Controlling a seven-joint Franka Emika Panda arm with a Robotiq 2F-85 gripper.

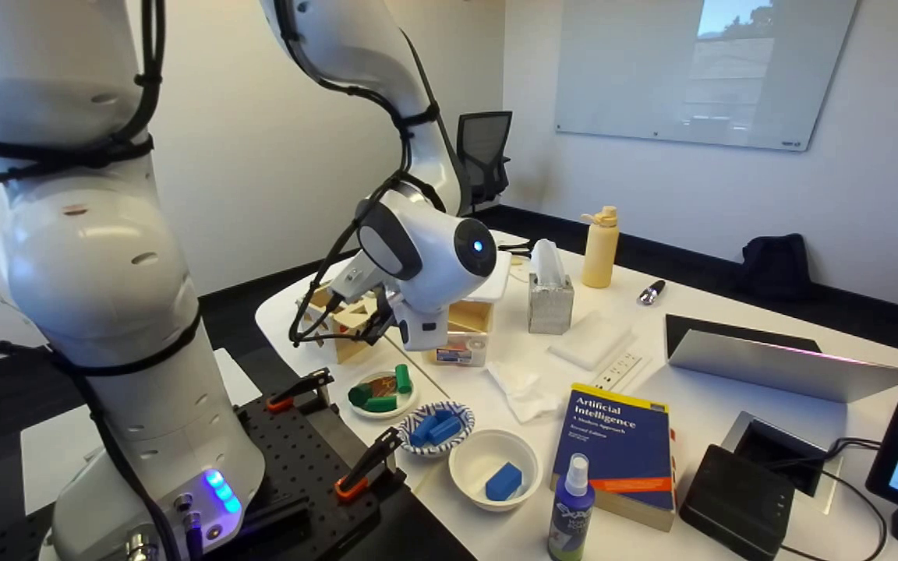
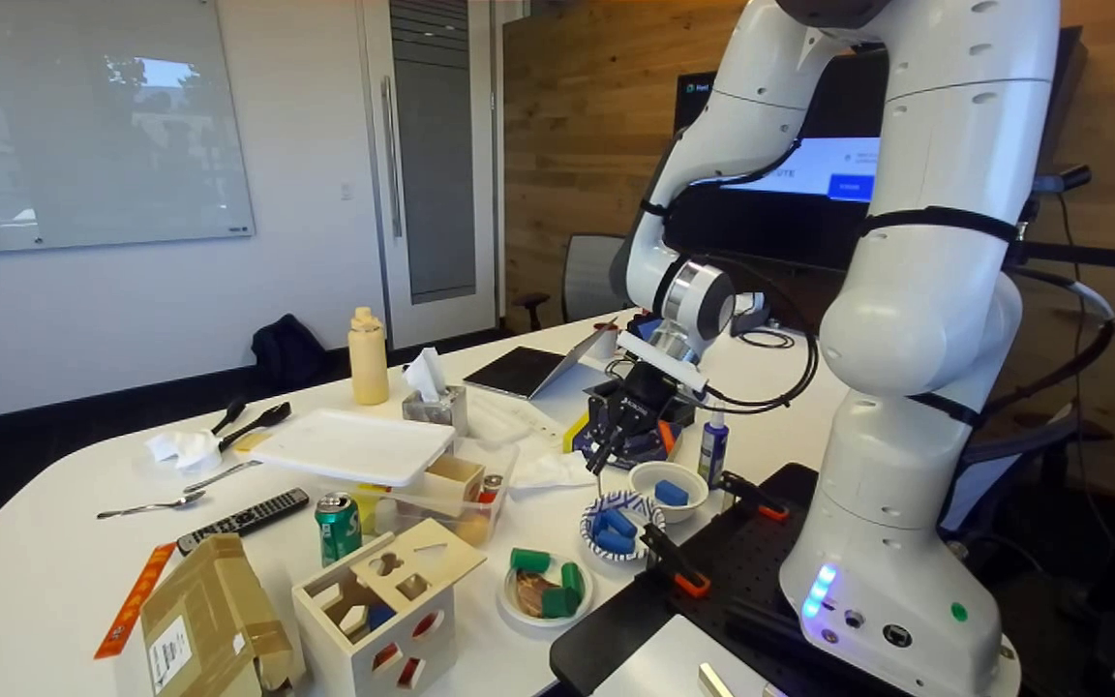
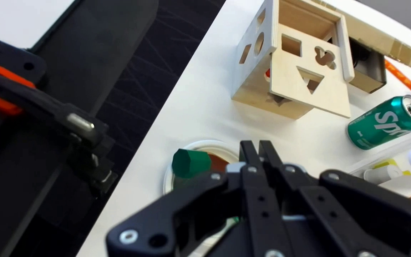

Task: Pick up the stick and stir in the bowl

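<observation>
Past the tool (fingers almost meeting, any hold unclear), we saw plate and wooden box, bare worktop between them, its edge near the clamp.

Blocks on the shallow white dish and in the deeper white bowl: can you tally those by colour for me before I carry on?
Green blocks on the shallow white dish: 3
Blue block in the deeper white bowl: 1
Total: 4
</observation>
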